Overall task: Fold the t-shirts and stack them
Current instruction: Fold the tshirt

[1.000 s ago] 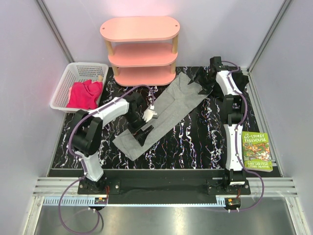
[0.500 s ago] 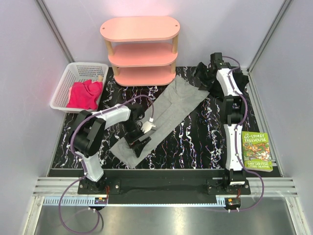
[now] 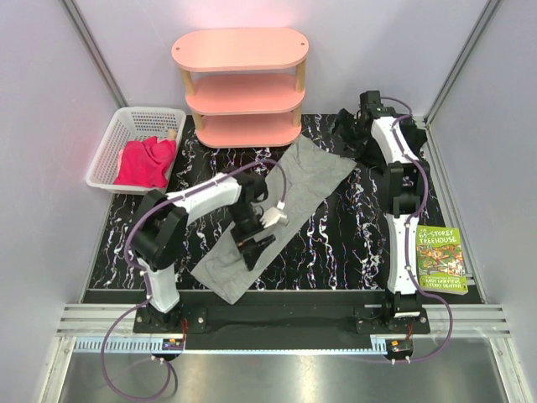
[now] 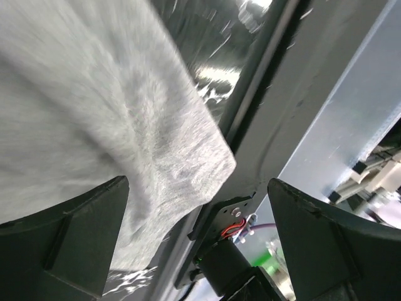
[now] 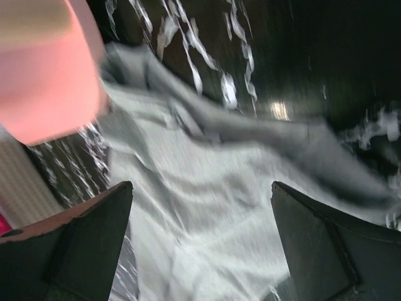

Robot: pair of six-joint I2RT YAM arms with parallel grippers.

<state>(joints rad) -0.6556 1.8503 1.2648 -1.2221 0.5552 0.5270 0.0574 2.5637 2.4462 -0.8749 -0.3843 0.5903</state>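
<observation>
The grey t-shirt lay as a long strip slanting across the tabletop, with the left claw and right claw spread wide and empty near its ends; folding was judged part-done, next requiring a grip on one end.

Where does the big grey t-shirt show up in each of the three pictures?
Top view: the large mid-grey cloth t-shirt lies diagonally across the centre.
Left wrist: the t-shirt fills the upper left.
Right wrist: the t-shirt spreads across the middle.
Shared landmark: the black, white-veined tabletop under it.
</observation>
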